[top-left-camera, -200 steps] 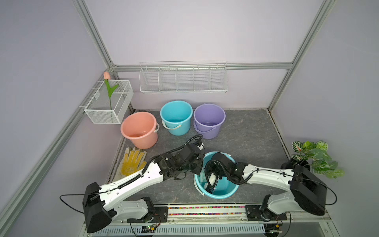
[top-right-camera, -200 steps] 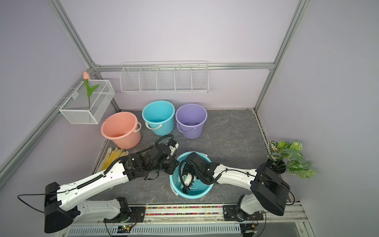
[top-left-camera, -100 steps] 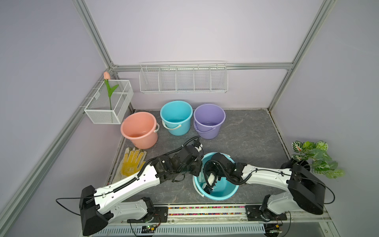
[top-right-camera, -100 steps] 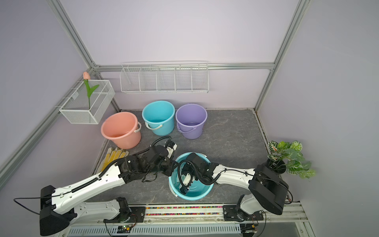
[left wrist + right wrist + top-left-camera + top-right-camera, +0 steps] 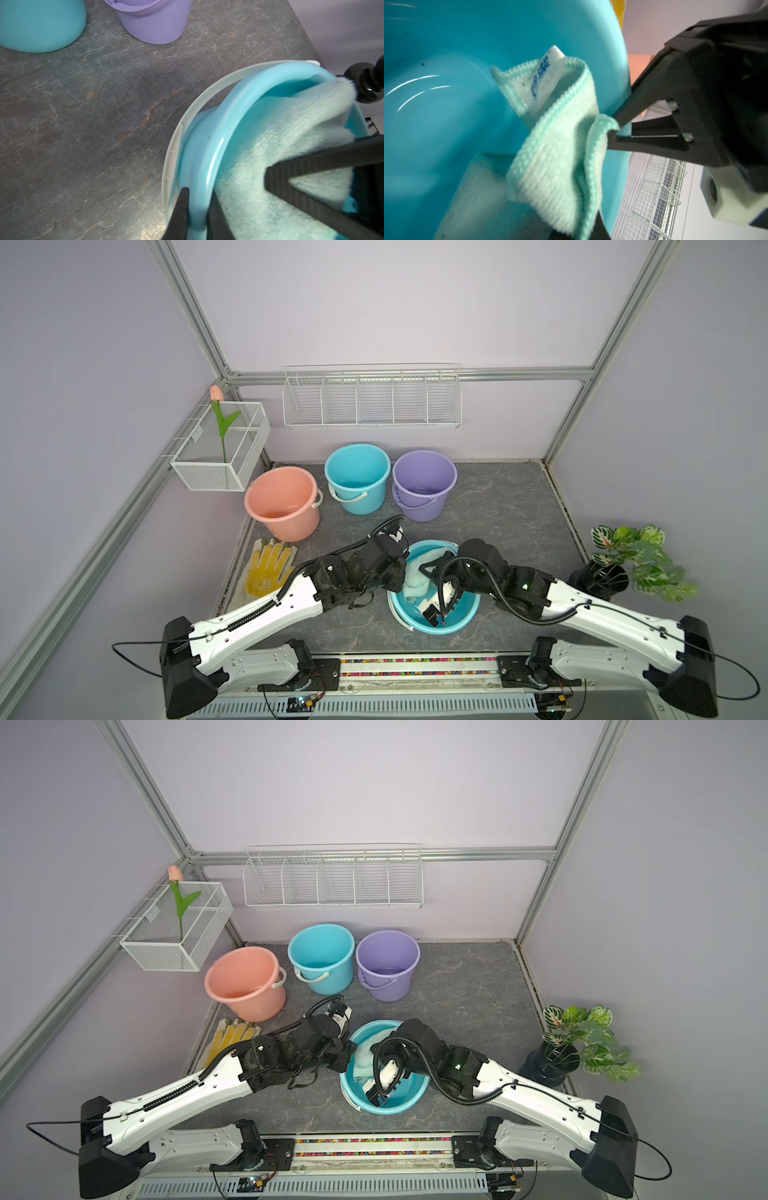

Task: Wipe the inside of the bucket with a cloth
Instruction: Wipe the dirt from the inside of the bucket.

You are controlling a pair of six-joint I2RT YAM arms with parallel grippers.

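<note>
Right wrist view: mint cloth bunched inside teal bucket.

Both top views are bright and even, with soft shadows on the grey marbled tabletop. In the right wrist view the glossy turquoise plastic bucket shows streaked glare and motion blur; the pale mint-green microfibre cloth is fuzzy.

Mint cloth — crumpled inside turquoise bucket

Mint cloth inside front teal bucket.
</note>
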